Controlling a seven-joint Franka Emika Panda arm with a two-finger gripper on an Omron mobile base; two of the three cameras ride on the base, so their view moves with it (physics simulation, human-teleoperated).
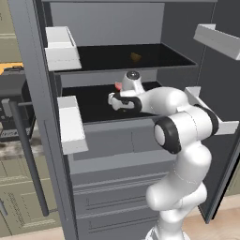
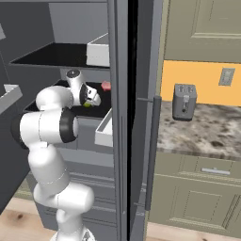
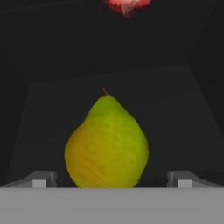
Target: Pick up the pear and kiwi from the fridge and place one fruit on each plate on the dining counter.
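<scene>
Directly ahead of the gripper [image 3: 112,180], on the black lower shelf [image 1: 96,105] of the fridge [image 1: 117,140], the pear [image 3: 106,144] lies on its side with its stem toward the back, its base between the two spread fingertips [image 3: 40,179] and touching neither. Beyond the pear, farther back on the same shelf, lies a pink lump [image 3: 128,5]. With its jaws released and grasping nothing, the gripper reaches into the shelf recess from the white arm [image 1: 180,140], level with the white door bins [image 1: 71,123].
</scene>
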